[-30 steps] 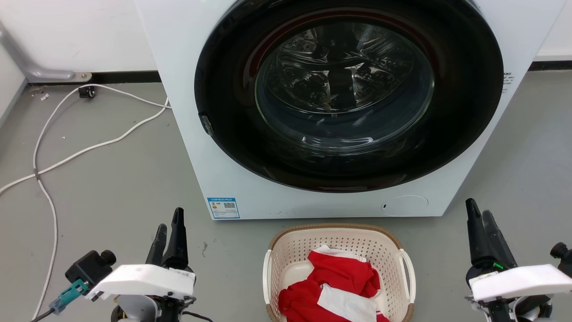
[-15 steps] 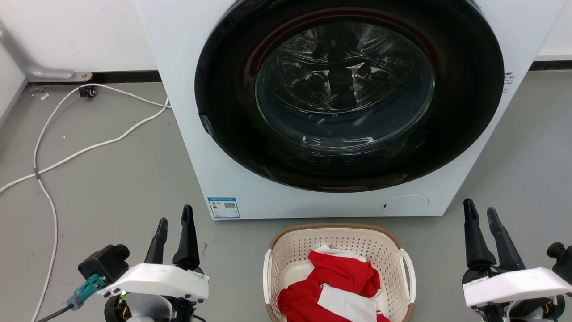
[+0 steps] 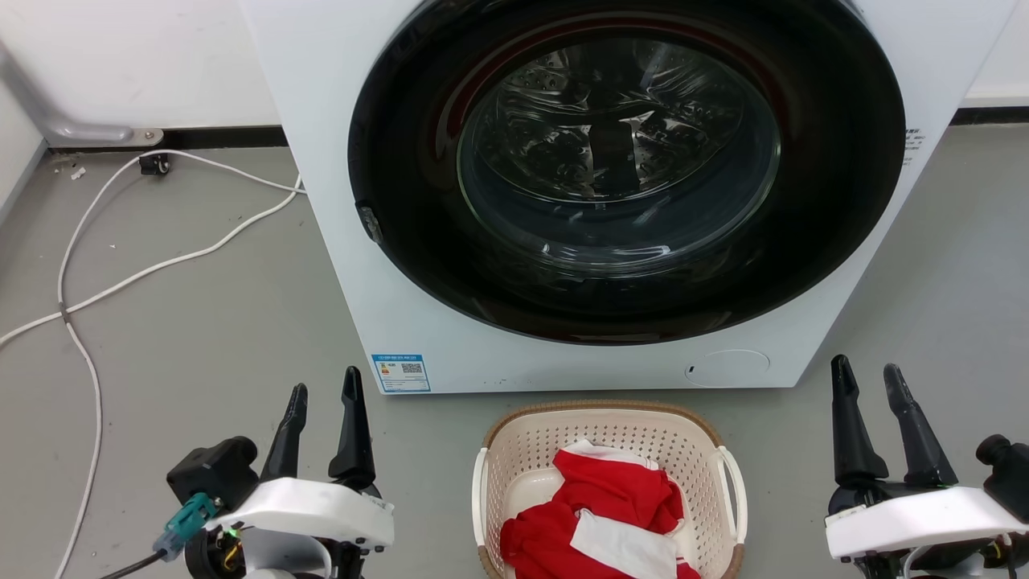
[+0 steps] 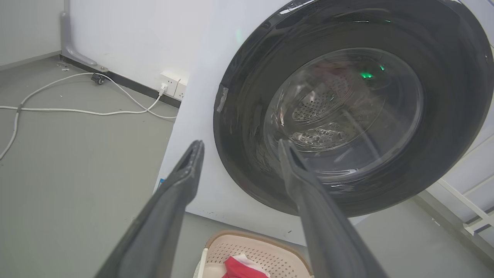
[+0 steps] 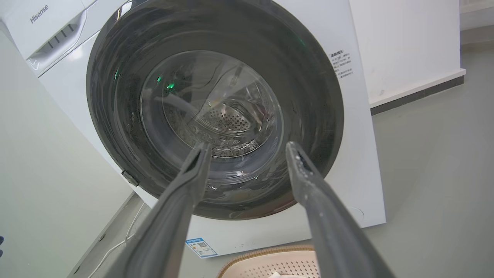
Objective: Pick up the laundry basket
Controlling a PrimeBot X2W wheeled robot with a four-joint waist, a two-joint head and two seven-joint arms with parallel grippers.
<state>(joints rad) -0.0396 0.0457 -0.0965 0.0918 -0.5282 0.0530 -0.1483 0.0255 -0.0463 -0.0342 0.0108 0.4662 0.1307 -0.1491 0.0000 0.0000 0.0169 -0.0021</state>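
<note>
1. Basket spot: the rounded cream plastic laundry basket [image 3: 530, 450] with perforated walls and a brown woven-look rim sits on the grey floor [image 3: 201, 338], just in front of the big white front-loading washer [image 3: 354, 281].
2. Inside it there's a crumpled red and white cloth [image 3: 611, 503].
3. Off to the basket's left, the left gripper [image 3: 325, 384] hovers with its 2 dark fingers spread, holding nothing.
4. Same deal for the right gripper [image 3: 866, 368], well apart from the basket's right handle, fingers spread and empty.
5. Loose white cable [image 3: 161, 269] snakes across the floor at far left.

The laundry basket [image 3: 524, 452] loses its near end at the head view's bottom edge.
</note>
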